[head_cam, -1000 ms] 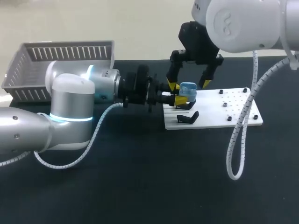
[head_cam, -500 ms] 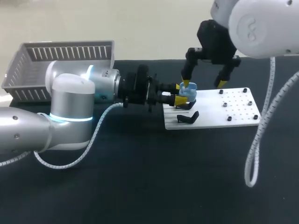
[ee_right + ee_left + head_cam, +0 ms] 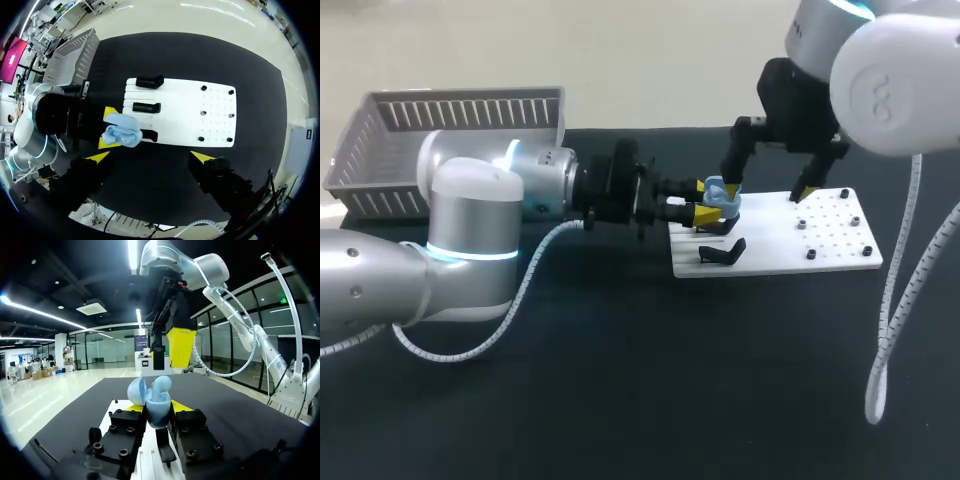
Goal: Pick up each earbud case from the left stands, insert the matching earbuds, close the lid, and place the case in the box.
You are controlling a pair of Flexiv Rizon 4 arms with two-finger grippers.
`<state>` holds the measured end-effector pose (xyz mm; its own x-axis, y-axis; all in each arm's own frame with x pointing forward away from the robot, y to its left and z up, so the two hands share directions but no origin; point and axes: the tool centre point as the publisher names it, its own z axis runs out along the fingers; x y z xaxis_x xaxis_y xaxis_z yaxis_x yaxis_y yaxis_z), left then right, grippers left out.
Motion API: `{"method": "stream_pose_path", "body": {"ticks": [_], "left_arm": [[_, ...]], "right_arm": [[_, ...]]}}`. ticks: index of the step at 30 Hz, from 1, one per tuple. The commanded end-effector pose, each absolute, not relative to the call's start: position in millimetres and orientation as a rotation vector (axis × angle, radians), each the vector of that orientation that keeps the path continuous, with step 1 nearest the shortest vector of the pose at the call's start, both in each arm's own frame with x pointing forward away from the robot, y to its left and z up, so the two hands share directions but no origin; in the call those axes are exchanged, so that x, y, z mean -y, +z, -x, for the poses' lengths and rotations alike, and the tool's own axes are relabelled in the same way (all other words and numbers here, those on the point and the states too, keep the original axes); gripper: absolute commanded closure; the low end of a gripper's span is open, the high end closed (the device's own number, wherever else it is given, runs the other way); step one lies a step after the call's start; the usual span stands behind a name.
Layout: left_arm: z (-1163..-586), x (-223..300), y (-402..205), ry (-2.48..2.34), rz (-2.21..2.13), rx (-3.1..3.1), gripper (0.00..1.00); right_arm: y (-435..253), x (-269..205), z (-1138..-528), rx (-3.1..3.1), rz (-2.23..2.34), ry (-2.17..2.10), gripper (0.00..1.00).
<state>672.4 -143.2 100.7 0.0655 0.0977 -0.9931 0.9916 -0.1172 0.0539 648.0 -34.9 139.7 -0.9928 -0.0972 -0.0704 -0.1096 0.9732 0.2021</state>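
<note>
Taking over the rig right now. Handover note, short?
Left gripper: shut on the blue case, lid open, held at the white board's far edge.
Right gripper: open, empty, above the board, one tip close by the case.
Black stands: no other case on them.
Done: case picked up.
Left: check the earbuds are seated (cannot tell), close the lid, place the case in the grey box.

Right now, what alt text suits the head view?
The left arm holds an open light-blue earbud case in its jaws at the edge of a white board on a black table. The right arm hangs above, jaws open; a grey basket sits back-left.
</note>
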Motion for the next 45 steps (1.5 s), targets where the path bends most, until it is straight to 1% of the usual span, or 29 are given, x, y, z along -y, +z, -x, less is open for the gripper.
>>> {"method": "stream_pose_path", "body": {"ticks": [1, 25, 30, 36, 45], "left_arm": [[-671.1, 143.1, 99.8, -1.193, -1.392, -1.180, 1.00], [-671.1, 143.1, 99.8, -1.193, -1.392, -1.180, 1.00], [-671.1, 143.1, 99.8, -1.193, -1.392, -1.180, 1.00], [-671.1, 143.1, 99.8, -1.193, -1.392, -1.180, 1.00], [-671.1, 143.1, 99.8, -1.193, -1.392, -1.180, 1.00]], "right_arm": [[134.4, 38.8, -652.5, -3.055, 0.144, 0.323, 0.00], [127.2, 26.7, -664.2, -3.068, 0.173, 0.332, 0.00], [138.2, 27.9, -661.4, -3.039, 0.169, 0.342, 0.00], [154.5, 32.9, -666.7, -2.978, 0.104, 0.410, 0.00], [149.6, 33.7, -692.8, -2.855, -0.063, 0.513, 0.00]]}}
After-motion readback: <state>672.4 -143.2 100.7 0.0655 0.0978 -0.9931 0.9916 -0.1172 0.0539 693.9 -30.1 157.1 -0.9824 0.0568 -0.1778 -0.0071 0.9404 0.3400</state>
